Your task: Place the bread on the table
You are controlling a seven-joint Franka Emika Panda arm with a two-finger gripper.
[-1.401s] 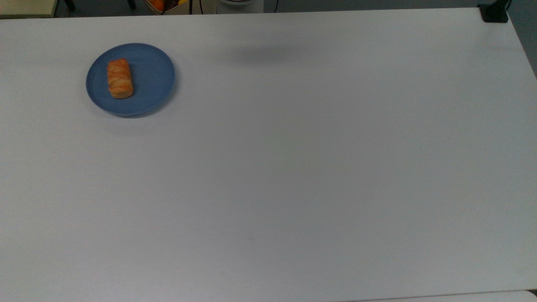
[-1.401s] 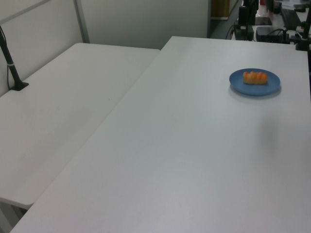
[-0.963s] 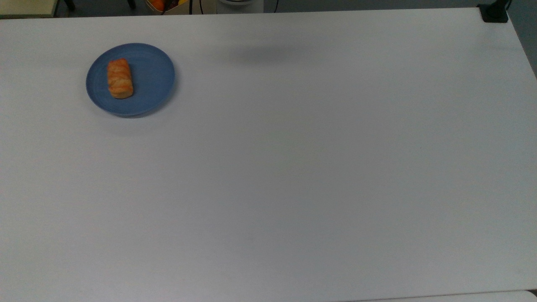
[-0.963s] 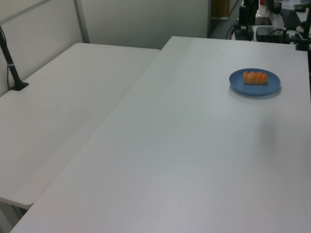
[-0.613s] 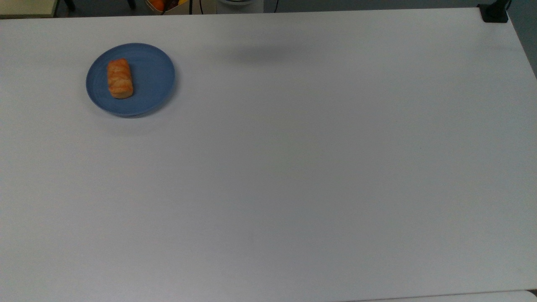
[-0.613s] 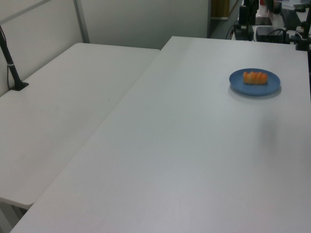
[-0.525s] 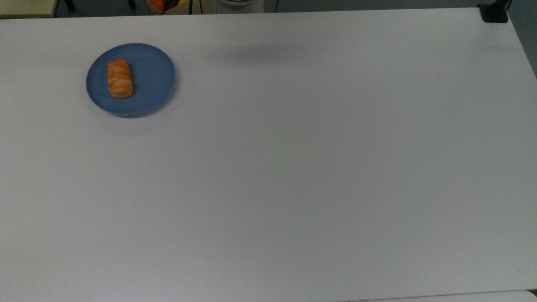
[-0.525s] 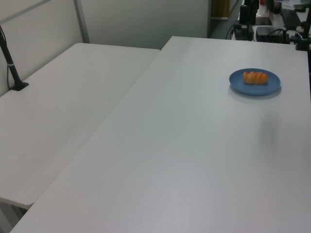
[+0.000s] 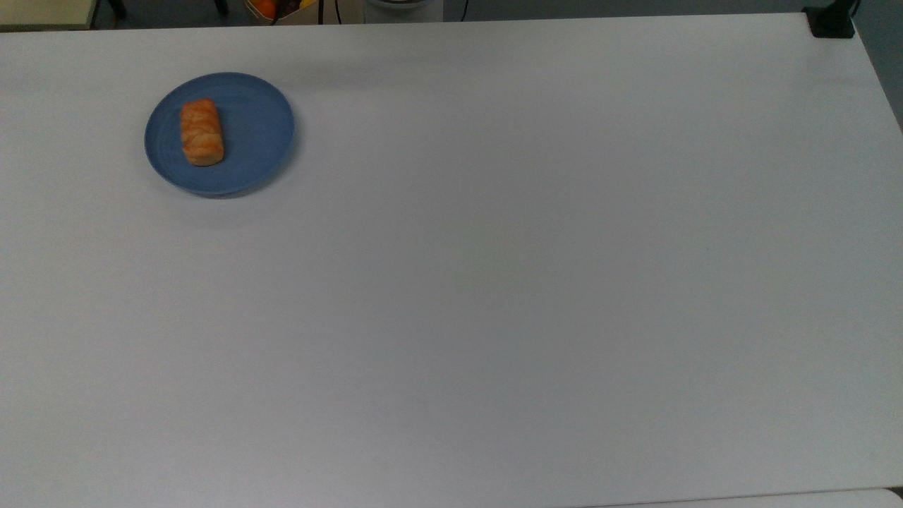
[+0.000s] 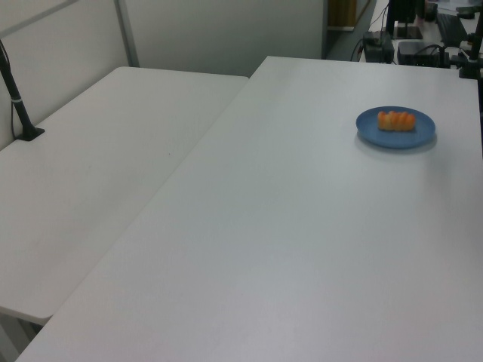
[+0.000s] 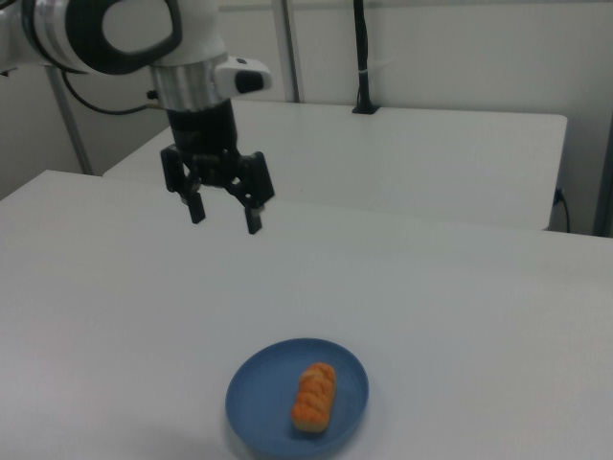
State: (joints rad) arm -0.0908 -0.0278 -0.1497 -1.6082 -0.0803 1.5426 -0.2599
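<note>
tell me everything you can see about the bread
The bread is a small oblong roll, golden-orange with pale streaks across a flaky-looking crust. It lies flat on the blue plate, off-centre toward the top view's left, long axis running up and down there. Only the plate touches it. The gripper hangs open in the air, well apart from it.

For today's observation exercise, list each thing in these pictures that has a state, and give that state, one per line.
bread: lying flat on the blue plate, ungrasped.
blue plate: resting on the table, holding the bread off-centre, toward the top view's left.
tool: open, held in the air above the table, apart from the bread and plate.
table: bearing the plate; bread not yet set on it.
</note>
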